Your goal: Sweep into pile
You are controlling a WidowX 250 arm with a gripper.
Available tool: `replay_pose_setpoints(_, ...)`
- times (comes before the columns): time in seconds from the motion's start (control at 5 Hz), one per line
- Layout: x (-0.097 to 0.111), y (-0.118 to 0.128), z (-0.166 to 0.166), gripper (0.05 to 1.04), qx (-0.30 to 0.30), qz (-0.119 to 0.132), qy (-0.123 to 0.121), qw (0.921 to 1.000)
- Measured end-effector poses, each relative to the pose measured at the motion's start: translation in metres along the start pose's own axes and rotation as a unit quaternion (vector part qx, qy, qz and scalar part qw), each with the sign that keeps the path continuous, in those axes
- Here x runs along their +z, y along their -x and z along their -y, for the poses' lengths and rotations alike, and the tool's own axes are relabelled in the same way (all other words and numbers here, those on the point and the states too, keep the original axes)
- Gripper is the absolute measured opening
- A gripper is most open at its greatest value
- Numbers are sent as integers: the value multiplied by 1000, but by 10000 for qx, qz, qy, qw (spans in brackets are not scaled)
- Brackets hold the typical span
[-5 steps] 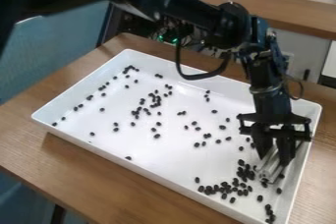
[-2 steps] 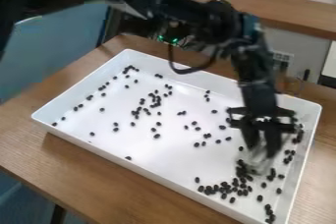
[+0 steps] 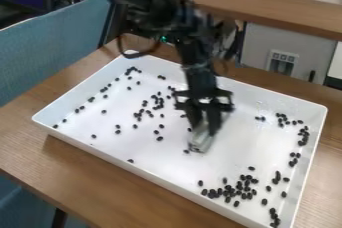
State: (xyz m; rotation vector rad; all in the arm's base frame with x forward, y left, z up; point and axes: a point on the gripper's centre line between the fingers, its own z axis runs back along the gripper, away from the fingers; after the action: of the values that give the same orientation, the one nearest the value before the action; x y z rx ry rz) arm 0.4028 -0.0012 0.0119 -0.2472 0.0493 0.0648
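A black two-finger end effector (image 3: 203, 129) holds a blurred, pale grey piece (image 3: 200, 143) over the middle of a white rectangular tray (image 3: 170, 158) on a brown wooden desk (image 3: 87, 172). Small black oval pellets (image 3: 230, 191) bunch near the tray's lower right corner, line its right side and lie scattered farther left.

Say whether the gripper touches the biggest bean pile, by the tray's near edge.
Apart. The camera view plainly shows a stretch of bare white tray between the gripper and the bean pile.
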Motion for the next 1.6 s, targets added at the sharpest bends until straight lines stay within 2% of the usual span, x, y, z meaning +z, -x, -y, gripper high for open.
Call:
replay_pose_setpoints(0.2,15,-2,-55,377,482,118,-77,9987)
replay_pose_setpoints(0.4,25,6,-101,377,752,113,-582,9954)
replay_pose_setpoints(0.6,42,17,-148,377,1050,242,-707,9917)
replay_pose_setpoints(0.8,48,20,-158,377,925,265,-553,9938)
replay_pose_setpoints(1.0,62,13,-126,377,775,549,-570,9938)
replay_pose_setpoints(1.2,66,3,-73,377,438,766,-528,9947)
replay_pose_setpoints(1.4,65,4,-30,377,150,804,-251,9963)
replay_pose_setpoints(1.6,54,21,8,377,-164,689,-15,9975)
